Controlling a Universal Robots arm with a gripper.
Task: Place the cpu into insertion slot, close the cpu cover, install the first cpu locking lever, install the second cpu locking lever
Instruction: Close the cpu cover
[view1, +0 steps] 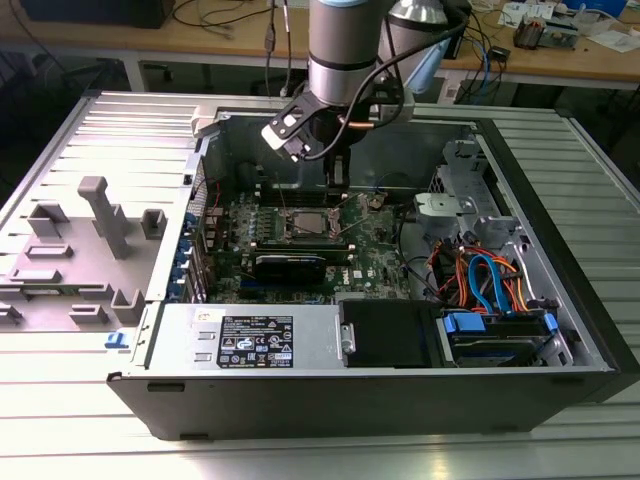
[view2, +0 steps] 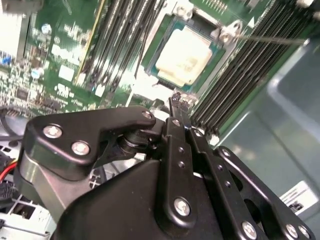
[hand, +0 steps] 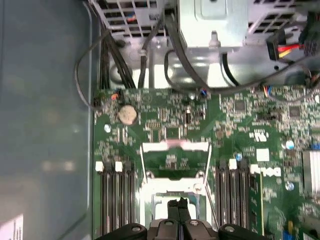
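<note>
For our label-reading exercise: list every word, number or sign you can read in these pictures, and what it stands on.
None can be read.
On the power supply, a white label: too small.
On the case wall, a sticker: blurred.
On the circuit board, white marks: blurred.

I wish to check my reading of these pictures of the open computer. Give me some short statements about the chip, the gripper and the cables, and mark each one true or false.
1. The chip lies in the square socket. True.
2. The gripper holds the chip in the air. False: the gripper is shut near the socket's edge, and the chip rests in the socket.
3. The computer case lies open with the green board facing up. True.
4. The orange and blue cables are at the exterior view's left of the board. False: they are at its right.
</note>
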